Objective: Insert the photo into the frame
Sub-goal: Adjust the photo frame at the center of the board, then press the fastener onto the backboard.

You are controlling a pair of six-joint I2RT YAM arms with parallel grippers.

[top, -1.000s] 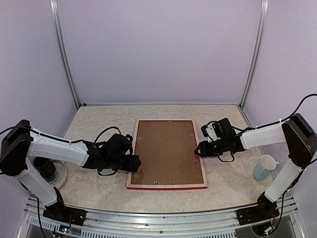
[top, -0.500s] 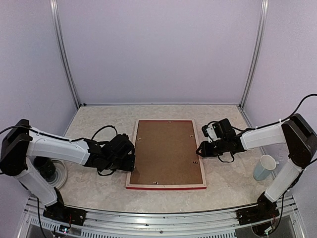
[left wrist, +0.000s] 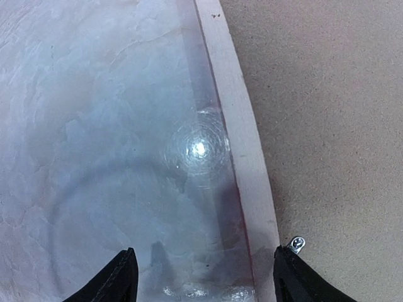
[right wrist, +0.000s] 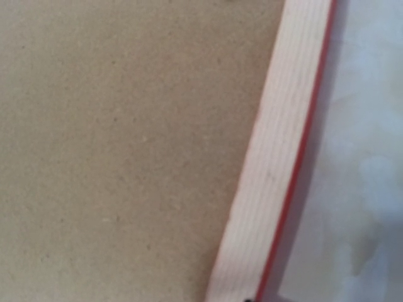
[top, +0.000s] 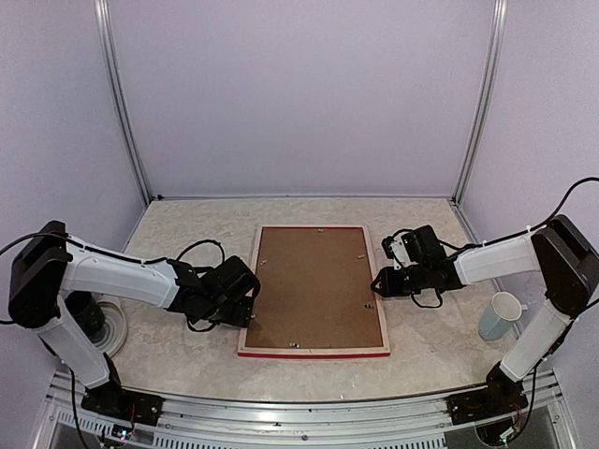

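Marbled table, with the frame lying face down at its middle.
Brown backing board fills the frame, with a pale wood rim and a thin red edge around it. The left end effector sits low at the frame's left side, its fingers well apart: one fingertip is over bare table, the other at the board's edge, the rim between them. The right end effector is at the frame's right rim; I cannot tell whether its fingers are apart or together. A pale mug stands near the right arm. A small metal clip sits on the board just beside the rim.
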